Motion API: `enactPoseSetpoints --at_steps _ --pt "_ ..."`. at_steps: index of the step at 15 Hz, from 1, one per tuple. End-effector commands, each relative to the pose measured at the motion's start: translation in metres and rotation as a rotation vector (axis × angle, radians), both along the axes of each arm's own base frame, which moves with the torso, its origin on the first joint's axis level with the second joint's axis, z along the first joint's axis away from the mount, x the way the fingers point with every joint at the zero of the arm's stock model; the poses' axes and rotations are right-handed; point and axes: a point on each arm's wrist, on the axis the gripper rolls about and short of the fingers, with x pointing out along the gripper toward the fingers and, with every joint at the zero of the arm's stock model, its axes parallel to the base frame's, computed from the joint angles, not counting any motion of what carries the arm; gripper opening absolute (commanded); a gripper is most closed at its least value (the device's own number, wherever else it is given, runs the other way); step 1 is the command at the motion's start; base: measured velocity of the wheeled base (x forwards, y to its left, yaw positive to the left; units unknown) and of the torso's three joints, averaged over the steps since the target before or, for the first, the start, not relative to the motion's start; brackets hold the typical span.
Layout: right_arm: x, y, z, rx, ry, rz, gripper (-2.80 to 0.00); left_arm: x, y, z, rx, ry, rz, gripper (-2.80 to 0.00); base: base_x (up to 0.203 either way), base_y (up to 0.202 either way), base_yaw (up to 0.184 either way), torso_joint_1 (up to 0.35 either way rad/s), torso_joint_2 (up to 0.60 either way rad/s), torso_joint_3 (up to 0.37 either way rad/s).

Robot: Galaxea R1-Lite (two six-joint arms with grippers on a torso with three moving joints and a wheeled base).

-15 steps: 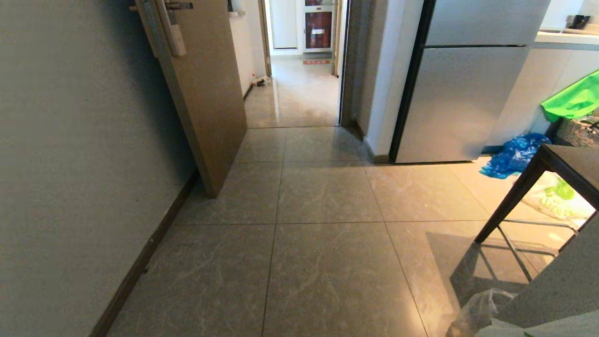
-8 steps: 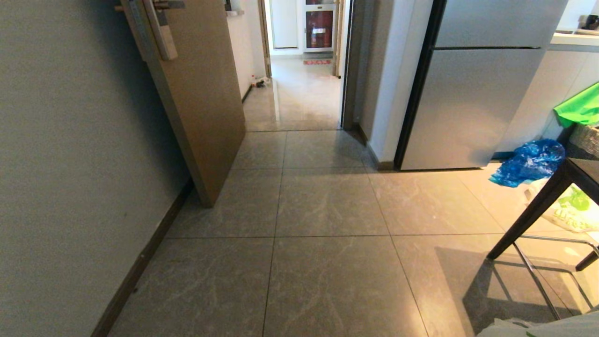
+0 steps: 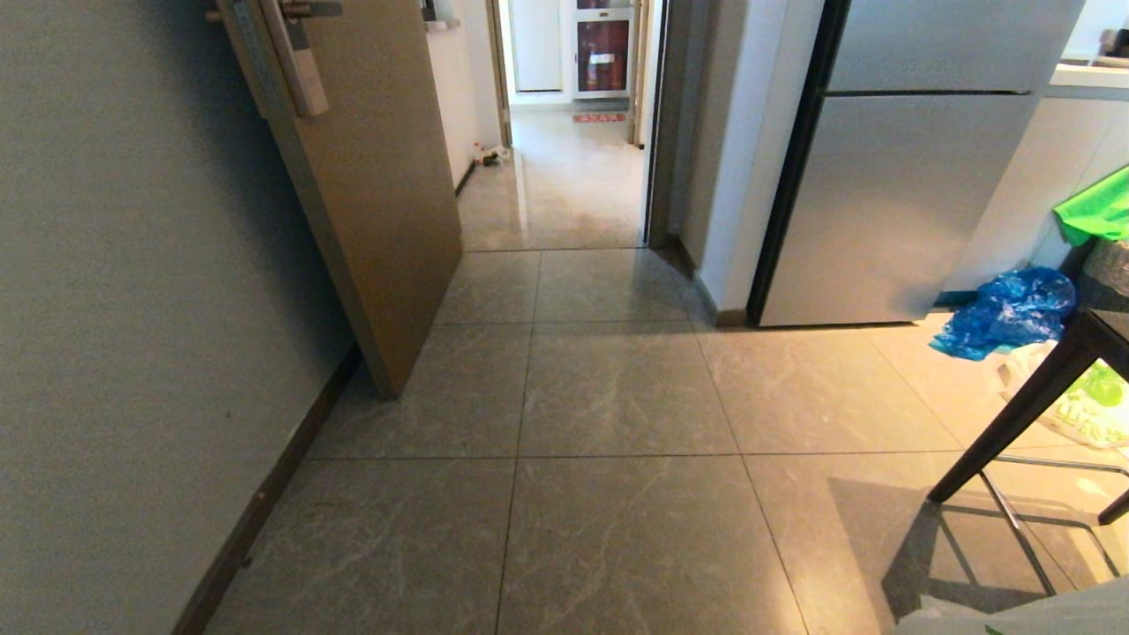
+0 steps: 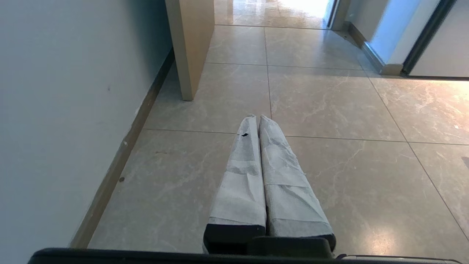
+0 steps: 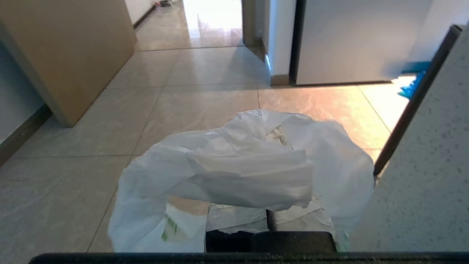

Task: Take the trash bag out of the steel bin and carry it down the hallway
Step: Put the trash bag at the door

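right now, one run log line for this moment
right gripper: shut on thin white plastic trash bag | left gripper: shut, empty | ahead: grey tiled hallway, open wooden door

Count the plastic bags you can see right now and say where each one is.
3: the white trash bag draped over the right gripper; a blue bag on the floor by the fridge; a white, green-printed bag beneath the dark table. More may be hidden there.

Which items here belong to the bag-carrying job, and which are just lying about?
Job:
- trash bag, draped over the shut right gripper
- hallway through the doorway ahead

Lying about:
- blue plastic bag by the fridge
- open wooden door
- dark table leg
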Motion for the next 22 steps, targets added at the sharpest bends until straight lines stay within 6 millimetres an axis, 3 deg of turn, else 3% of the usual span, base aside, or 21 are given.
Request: enactPoseSetpoints --at_steps 1,22 --pt "0.0033 0.0 -0.011 0.0 0.04 0.0 -2.8 0.0 0.0 -0.0001 0.0 0.001 0.001 -2.8 0.0 0.0 0.0 0.0 0.0 0.0" --pt "0.0033 0.0 -0.011 0.0 0.04 0.0 -2.8 0.0 0.0 0.0002 -0.003 -0.002 0.002 -2.8 0.0 0.0 0.0 0.0 0.0 0.0"
